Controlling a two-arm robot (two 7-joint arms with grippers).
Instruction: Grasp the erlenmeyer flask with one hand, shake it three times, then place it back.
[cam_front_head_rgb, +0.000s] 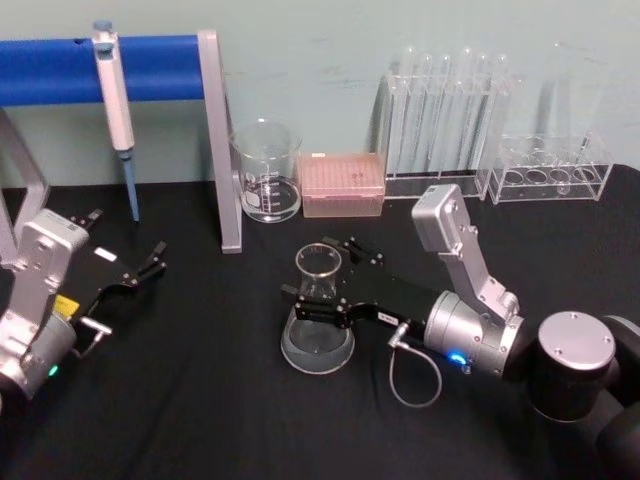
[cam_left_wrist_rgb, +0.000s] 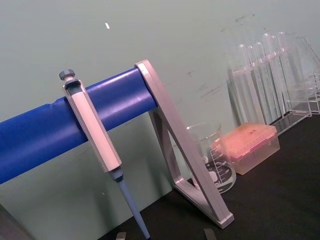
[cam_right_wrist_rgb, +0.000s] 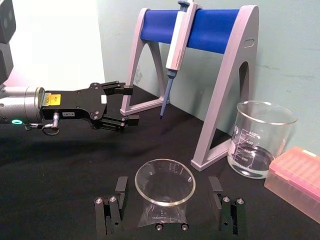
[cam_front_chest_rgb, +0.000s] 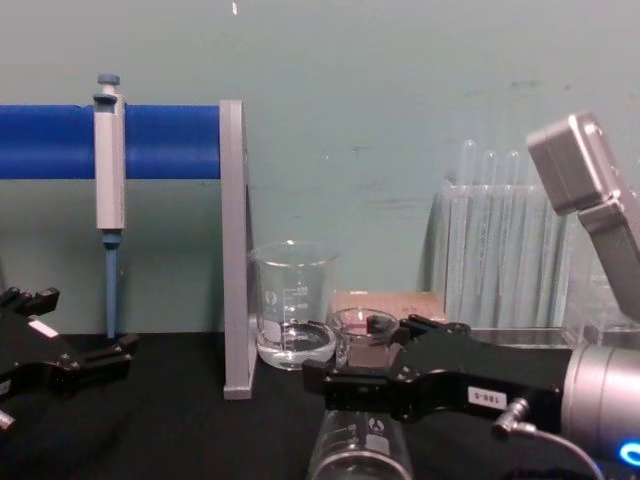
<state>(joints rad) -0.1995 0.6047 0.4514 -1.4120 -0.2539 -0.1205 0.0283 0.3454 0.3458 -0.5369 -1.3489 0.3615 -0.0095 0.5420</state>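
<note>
1. My right gripper (cam_front_head_rgb: 315, 282) reaches in low over the black table (cam_front_head_rgb: 200, 400) from the right, level with the neck of the erlenmeyer flask (cam_front_head_rgb: 318, 348).
2. Its jaws are released: one finger stands on each side of the flask. In the right wrist view there is a clear gap between each finger and the glass rim.
3. The flask stands upright on the table, near the middle, in front of the beaker (cam_front_head_rgb: 267, 170) and the pink box (cam_front_head_rgb: 342, 185).
4. My left gripper (cam_front_head_rgb: 158, 257) rests well apart on the left, held up above the table and in front of the pipette (cam_front_head_rgb: 115, 100) hanging on its blue-barred stand (cam_front_head_rgb: 218, 140). Its jaws are also spread, with nothing between them.
5. A rack of test tubes (cam_front_head_rgb: 445, 120) stands at the back right.
</note>
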